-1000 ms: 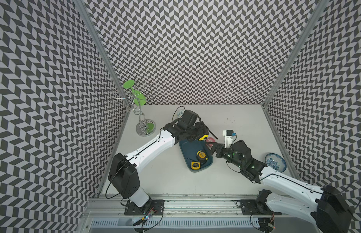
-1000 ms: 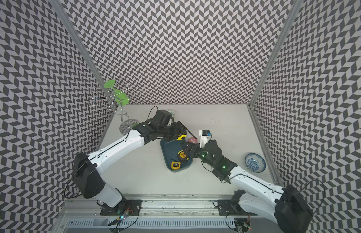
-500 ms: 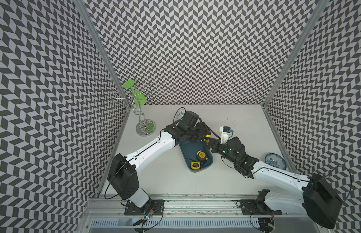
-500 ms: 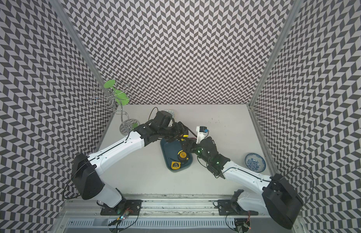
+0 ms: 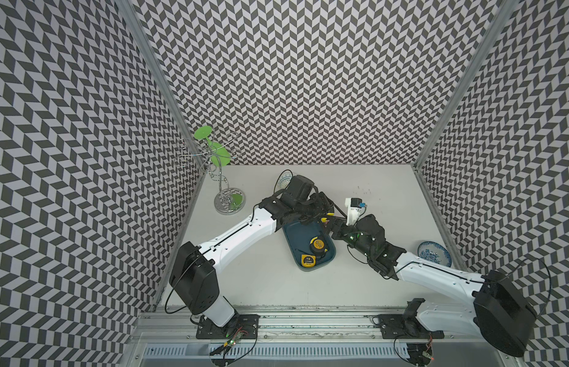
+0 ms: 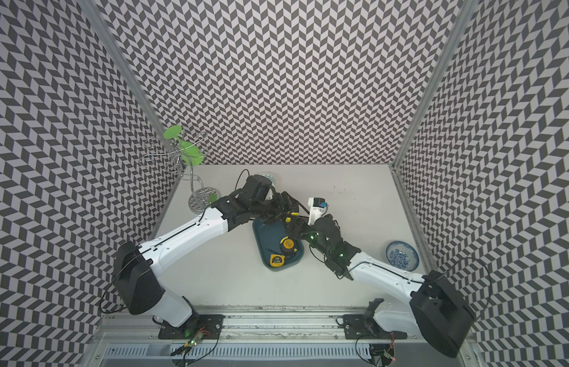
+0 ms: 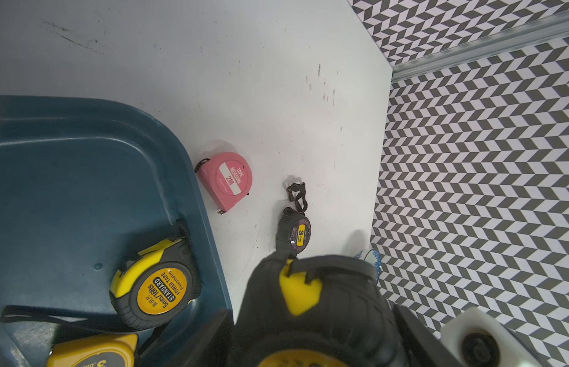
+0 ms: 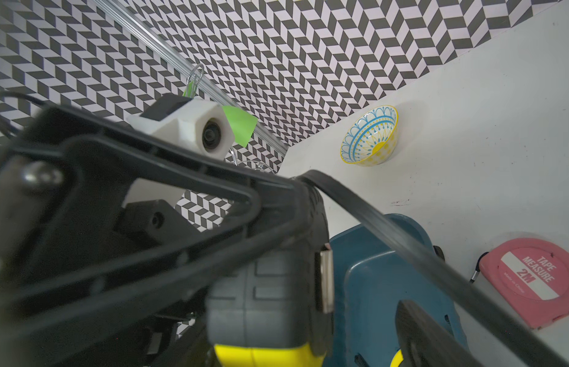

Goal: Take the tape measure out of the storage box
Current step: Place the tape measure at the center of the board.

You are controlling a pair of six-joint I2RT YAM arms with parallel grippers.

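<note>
Chevron-patterned walls are enclosing a white table (image 5: 372, 286), and both arms are rising from its near edge. From the near-left corner the left arm (image 5: 238, 235) is stretching diagonally toward the table's middle. From the near-right corner the right arm (image 5: 435, 276) is lying low and bending inward.

Mid-table, the teal storage box (image 5: 297, 236) is sitting at an angle. It is holding two tape measures at its near end: a yellow one (image 5: 308, 260) nearest, and a black one with a round yellow label (image 5: 317, 246) just behind it.

At the box's far end the left gripper (image 5: 321, 213) is clamping a black-and-yellow tape measure (image 7: 308, 305), off the table. The right gripper (image 5: 335, 227) is crowding against that same tape measure, one finger (image 8: 419, 333) showing beside it; whether it is gripping cannot be told.

A pink tape measure (image 7: 227, 179) is lying just beside the box's right rim, with a small black tape measure (image 7: 295, 233) near it. A blue bowl (image 5: 434, 257) is sitting by the right edge, a yellow-and-blue bowl (image 8: 370, 138) by the far edge, and a wire stand (image 5: 226, 197) in the far-left corner.
</note>
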